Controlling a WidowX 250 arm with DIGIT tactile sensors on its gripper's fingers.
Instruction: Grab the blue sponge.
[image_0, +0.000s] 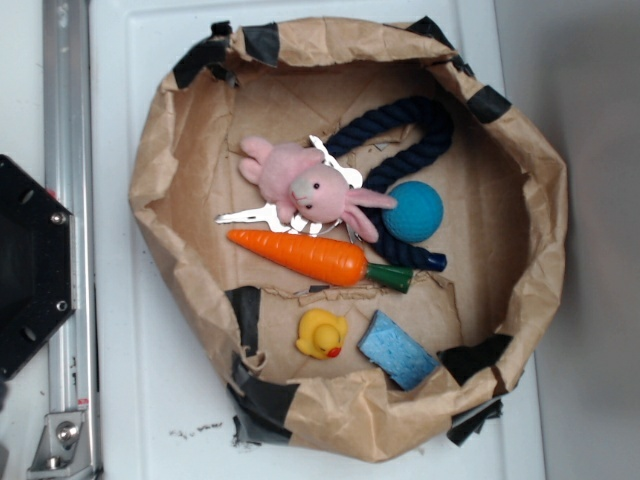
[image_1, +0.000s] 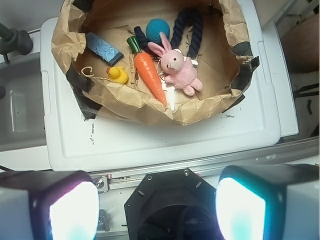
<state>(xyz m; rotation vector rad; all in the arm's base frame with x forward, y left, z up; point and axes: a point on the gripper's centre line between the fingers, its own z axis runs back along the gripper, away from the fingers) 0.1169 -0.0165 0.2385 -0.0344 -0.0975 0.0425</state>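
While the gripper (image_1: 157, 200) hangs wide open and empty at the bottom of the wrist frame, well apart from the paper-bag basket (image_1: 125, 107), the reach hasn't begun, I'd say. The blue sponge (image_0: 398, 350) lies in the lower right of the exterior frame, just beside the yellow duck (image_0: 322, 334) and close under the basket's crumpled wall. Next call, in my judgement: travel over the rim, descend onto the sponge in the wrist view's upper left, steering clear of the duck and the carrot (image_0: 312, 257).
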